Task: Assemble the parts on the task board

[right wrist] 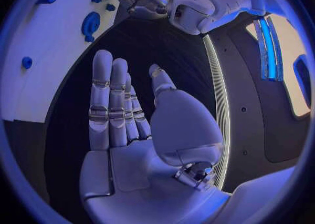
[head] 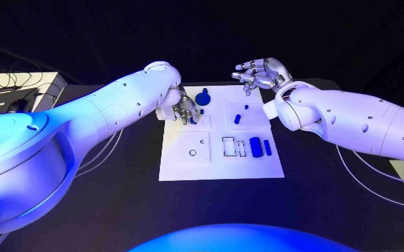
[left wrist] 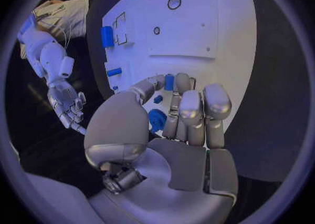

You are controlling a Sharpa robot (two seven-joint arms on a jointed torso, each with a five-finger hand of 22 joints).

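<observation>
The white task board (head: 220,167) lies in the middle of the table. My left hand (head: 184,111) hangs over its far left part, fingers pointing down. In the left wrist view the left hand (left wrist: 177,124) pinches a small blue peg (left wrist: 168,81) between thumb and a fingertip; the peg (head: 194,119) sits just above the board. A round blue part (head: 203,96) stands beside that hand. My right hand (head: 261,76) hovers above the board's far edge; its fingers (right wrist: 112,103) are spread and hold nothing.
Two blue cylinders (head: 256,147) (head: 268,147) lie at the board's right, next to rectangular recesses (head: 229,146). Small blue pieces (head: 237,119) stand mid-board. A round hole (head: 192,153) is at the near left. Cables and a pale box (head: 34,86) sit far left.
</observation>
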